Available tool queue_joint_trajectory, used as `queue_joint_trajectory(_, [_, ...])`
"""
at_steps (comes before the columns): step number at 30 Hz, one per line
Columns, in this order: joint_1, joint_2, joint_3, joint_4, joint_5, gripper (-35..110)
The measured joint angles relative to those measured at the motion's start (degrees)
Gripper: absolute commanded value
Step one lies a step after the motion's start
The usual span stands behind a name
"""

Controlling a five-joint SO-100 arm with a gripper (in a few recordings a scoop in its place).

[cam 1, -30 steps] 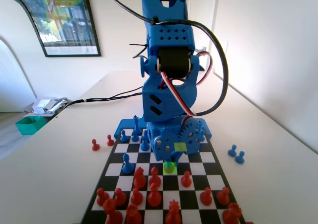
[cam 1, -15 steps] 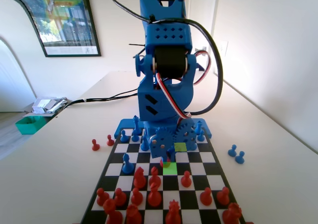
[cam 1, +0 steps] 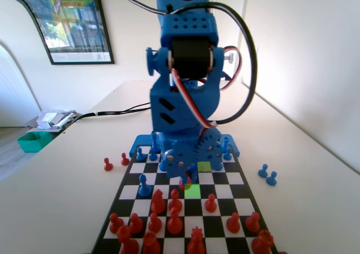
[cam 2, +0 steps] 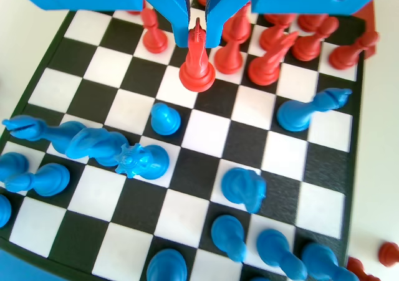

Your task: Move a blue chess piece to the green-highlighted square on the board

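**Two cameras, one board**

The fixed view sits low at the red pieces' end of the board (cam 1: 243, 182), facing along it toward the blue arm (cam 1: 183, 105) at the far end. The wrist view rides the arm, looking steeply down from close above the board (cam 2: 62, 50) (jaws hanging from the top edge). Both views share the board's middle squares.

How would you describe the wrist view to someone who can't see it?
Two blue fingers close around the tip of a red piece just above the board. Blue pieces stand nearer the camera, among them a pawn; red ones crowd the far side.
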State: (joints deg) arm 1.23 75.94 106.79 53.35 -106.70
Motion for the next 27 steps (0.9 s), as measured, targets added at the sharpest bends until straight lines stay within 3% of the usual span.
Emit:
queue_joint_trajectory(18, [20.7,11.9,-4.0,18.1,-7.6,1])
queue_joint_trajectory(27, [32.4,12.1,-4.7,18.1,-10.5,1])
